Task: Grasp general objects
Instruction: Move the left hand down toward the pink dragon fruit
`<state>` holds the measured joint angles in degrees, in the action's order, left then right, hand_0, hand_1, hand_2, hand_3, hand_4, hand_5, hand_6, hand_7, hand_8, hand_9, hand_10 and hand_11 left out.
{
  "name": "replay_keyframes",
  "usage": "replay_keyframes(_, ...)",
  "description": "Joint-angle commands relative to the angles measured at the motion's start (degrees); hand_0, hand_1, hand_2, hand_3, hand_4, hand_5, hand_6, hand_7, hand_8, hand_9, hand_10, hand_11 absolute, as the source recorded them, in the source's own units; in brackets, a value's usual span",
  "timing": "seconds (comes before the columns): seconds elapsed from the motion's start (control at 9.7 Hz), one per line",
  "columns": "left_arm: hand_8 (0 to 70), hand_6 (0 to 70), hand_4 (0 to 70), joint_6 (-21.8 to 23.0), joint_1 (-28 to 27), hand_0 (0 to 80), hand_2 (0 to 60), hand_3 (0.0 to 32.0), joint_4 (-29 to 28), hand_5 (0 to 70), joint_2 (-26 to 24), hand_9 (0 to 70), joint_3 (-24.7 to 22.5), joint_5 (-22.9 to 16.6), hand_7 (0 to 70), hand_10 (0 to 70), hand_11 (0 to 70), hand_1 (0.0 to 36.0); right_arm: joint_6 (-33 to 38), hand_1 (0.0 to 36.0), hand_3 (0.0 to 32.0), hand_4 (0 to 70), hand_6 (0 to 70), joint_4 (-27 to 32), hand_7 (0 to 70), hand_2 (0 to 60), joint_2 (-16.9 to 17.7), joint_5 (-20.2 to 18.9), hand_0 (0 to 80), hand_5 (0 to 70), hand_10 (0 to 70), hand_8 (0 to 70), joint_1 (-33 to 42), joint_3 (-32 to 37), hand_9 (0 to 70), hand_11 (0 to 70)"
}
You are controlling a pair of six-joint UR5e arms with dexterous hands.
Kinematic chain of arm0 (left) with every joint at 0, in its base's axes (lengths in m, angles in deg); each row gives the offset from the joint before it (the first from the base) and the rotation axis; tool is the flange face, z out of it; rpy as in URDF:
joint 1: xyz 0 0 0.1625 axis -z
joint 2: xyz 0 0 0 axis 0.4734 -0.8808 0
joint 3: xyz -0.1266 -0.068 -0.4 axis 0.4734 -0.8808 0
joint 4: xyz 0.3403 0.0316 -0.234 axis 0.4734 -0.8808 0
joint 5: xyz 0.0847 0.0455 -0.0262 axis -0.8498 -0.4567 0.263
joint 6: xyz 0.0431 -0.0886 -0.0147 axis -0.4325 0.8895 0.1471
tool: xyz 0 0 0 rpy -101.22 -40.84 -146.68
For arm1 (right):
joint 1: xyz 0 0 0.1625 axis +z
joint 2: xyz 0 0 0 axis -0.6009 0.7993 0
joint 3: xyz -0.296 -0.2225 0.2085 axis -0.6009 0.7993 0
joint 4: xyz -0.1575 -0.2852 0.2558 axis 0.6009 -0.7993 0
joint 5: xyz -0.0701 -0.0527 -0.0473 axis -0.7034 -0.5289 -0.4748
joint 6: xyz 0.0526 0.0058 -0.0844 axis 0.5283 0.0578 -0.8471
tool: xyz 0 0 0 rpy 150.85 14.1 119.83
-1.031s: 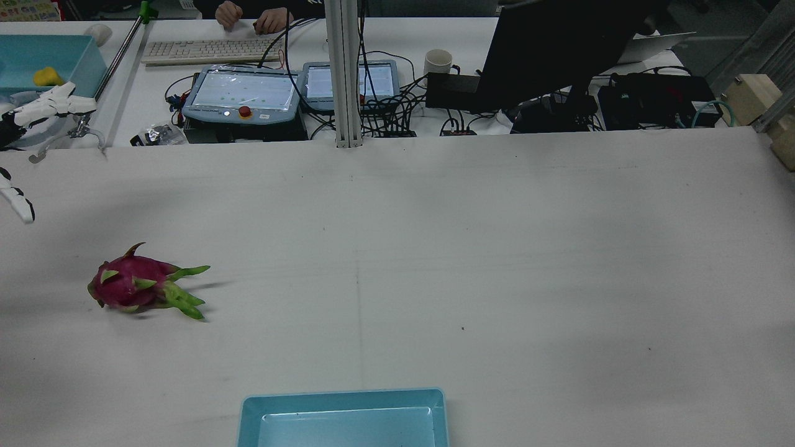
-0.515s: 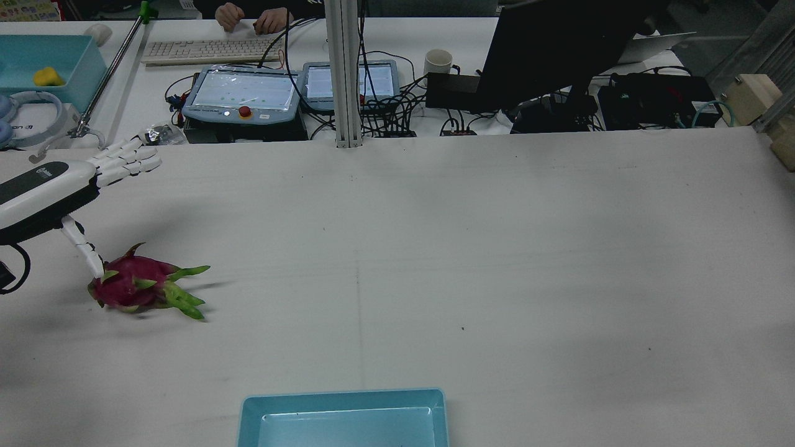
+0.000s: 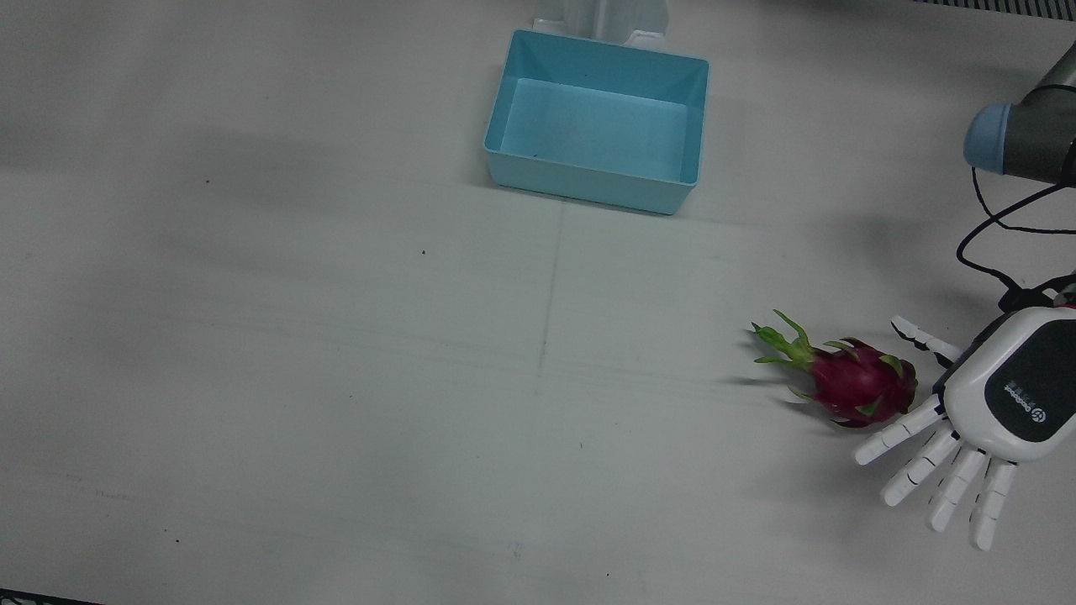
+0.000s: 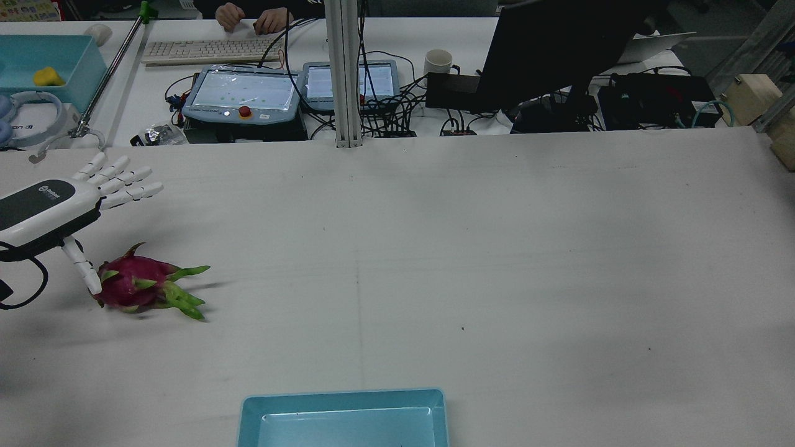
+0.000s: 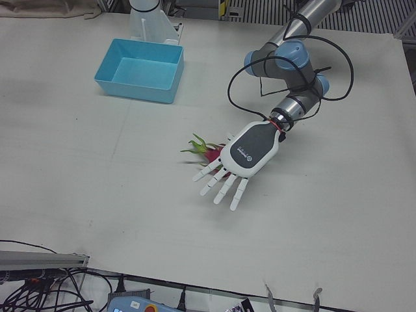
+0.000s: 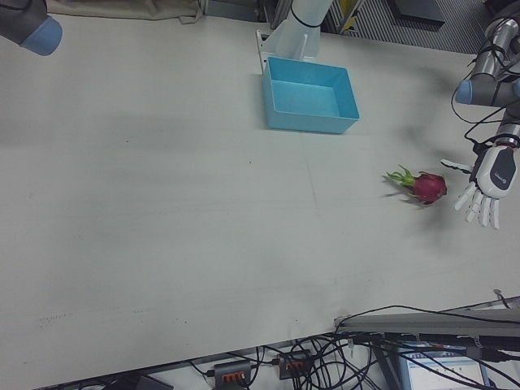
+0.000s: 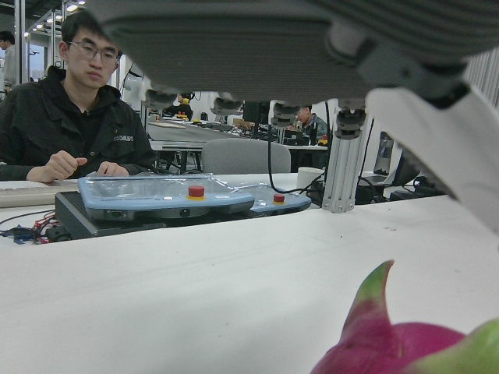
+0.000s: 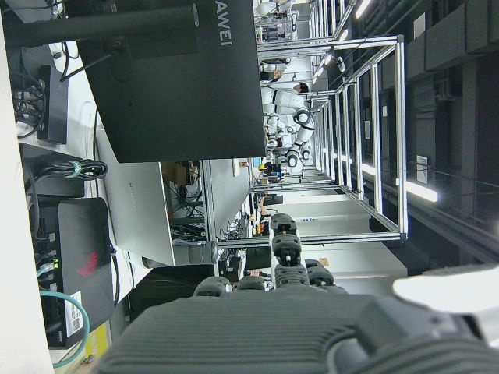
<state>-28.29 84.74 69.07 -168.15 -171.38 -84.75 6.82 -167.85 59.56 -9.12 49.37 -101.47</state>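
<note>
A magenta dragon fruit (image 3: pixel 853 382) with green scales lies on its side on the white table (image 3: pixel 336 378). It also shows in the rear view (image 4: pixel 133 282), the left-front view (image 5: pixel 209 153), the right-front view (image 6: pixel 428 186) and, very close, the left hand view (image 7: pixel 405 347). My left hand (image 3: pixel 988 399) hovers palm down just beside and over the fruit's blunt end, open, fingers spread flat. Its thumb (image 4: pixel 81 264) reaches down next to the fruit; I cannot tell if they touch. My right hand (image 8: pixel 288 319) shows only in its own view, away from the table, holding nothing.
A light blue bin (image 3: pixel 588 181) stands empty at the robot's side of the table, centre. Beyond the far edge are teach pendants (image 4: pixel 242 93), a keyboard, cables, a monitor and a seated person (image 7: pixel 70 117).
My left hand came down by the fruit's end. Its thumb now hangs beside the fruit. The fruit has not moved.
</note>
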Motion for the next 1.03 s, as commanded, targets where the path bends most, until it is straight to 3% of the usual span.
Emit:
replay_keyframes(0.0,0.0,0.0,0.0,-4.09,0.02,52.3,0.0,32.0,0.34,4.9,2.28,0.0,1.83,0.01,6.6,0.0,0.0,17.3,0.09,0.0,0.0,0.0,0.0,0.00,0.0,0.0,0.00,-0.03,0.0,0.0,0.0,0.0,0.00,0.05,0.0,0.0)
replay_keyframes(0.31,0.0,0.0,0.0,-6.90,-0.41,52.2,0.0,32.0,-1.07,3.7,3.78,0.0,2.27,-0.08,5.8,0.0,0.0,17.4,0.09,0.0,0.0,0.0,0.0,0.00,0.0,0.0,0.00,0.06,0.0,0.0,0.0,0.0,0.00,0.14,0.0,0.0)
replay_keyframes(0.93,0.0,0.0,0.0,-6.82,-2.08,51.6,0.0,32.0,-4.14,6.6,2.99,0.0,5.60,0.27,6.4,0.0,0.0,16.0,0.09,0.0,0.0,0.0,0.0,0.00,0.0,0.0,0.00,-0.03,0.0,0.0,0.0,0.0,0.00,0.14,0.0,0.0)
